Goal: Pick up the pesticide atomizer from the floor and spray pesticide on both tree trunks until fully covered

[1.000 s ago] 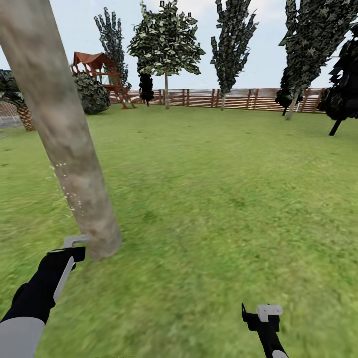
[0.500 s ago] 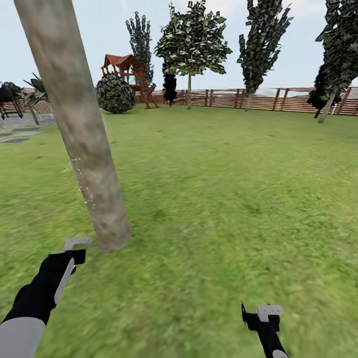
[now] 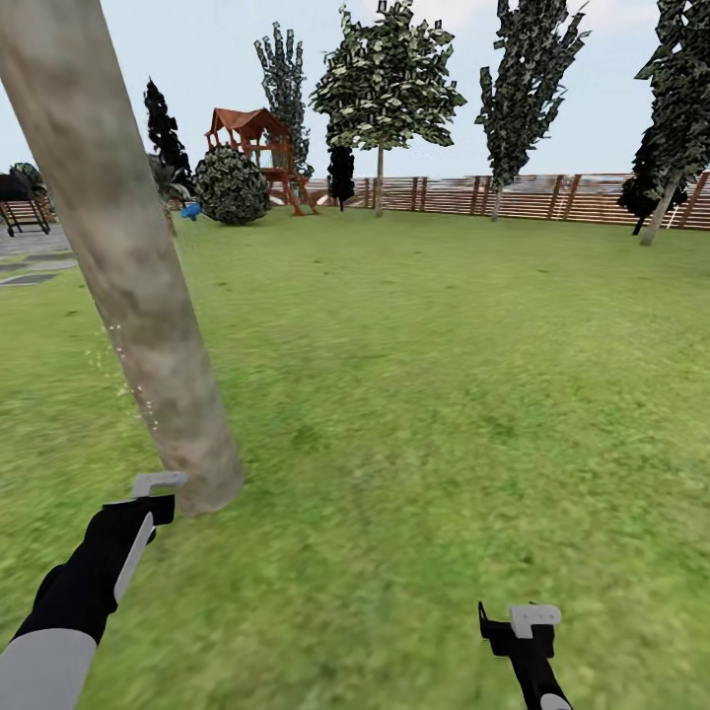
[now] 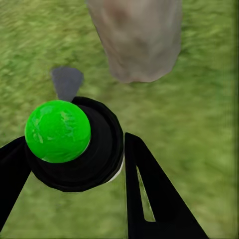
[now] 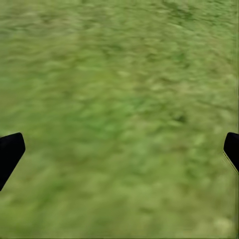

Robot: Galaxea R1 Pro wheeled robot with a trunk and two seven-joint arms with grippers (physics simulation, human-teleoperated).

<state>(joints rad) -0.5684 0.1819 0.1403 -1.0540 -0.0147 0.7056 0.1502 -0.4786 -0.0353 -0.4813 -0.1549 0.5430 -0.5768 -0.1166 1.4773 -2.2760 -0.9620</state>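
Left gripper [image 4: 74,159] is clamped on the pesticide atomizer [image 4: 74,144]: a black round-bodied sprayer with a bright green ball-shaped cap, seen between the two black fingers [image 4: 154,194] in the left wrist view. A grey nozzle tab [image 4: 66,82] sticks out from it toward the trunk. In the head view the left gripper [image 3: 148,498] sits at near left, with a pale grey L-shaped piece at its tip just beside the foot of the trunk; contact can't be judged.

Thick, smooth, pale grey-beige tree trunk [image 3: 118,256] with brownish mottling rises from the lawn at near left and leans up and left out of frame. Small pale specks dot its left edge, low down. Its base [image 4: 139,40] shows close ahead of the atomizer.

Right gripper [image 3: 521,631] is at near right, low over the green grass lawn [image 3: 444,394]. Its black fingertips [image 5: 10,152] sit wide apart with nothing but grass between them.

Far side: brown horizontal-slat wooden fence [image 3: 552,197], red-roofed wooden play tower [image 3: 258,148], round dark-green bush [image 3: 230,184], several leafy trees [image 3: 387,79]. Grey paving [image 3: 30,256] at far left.
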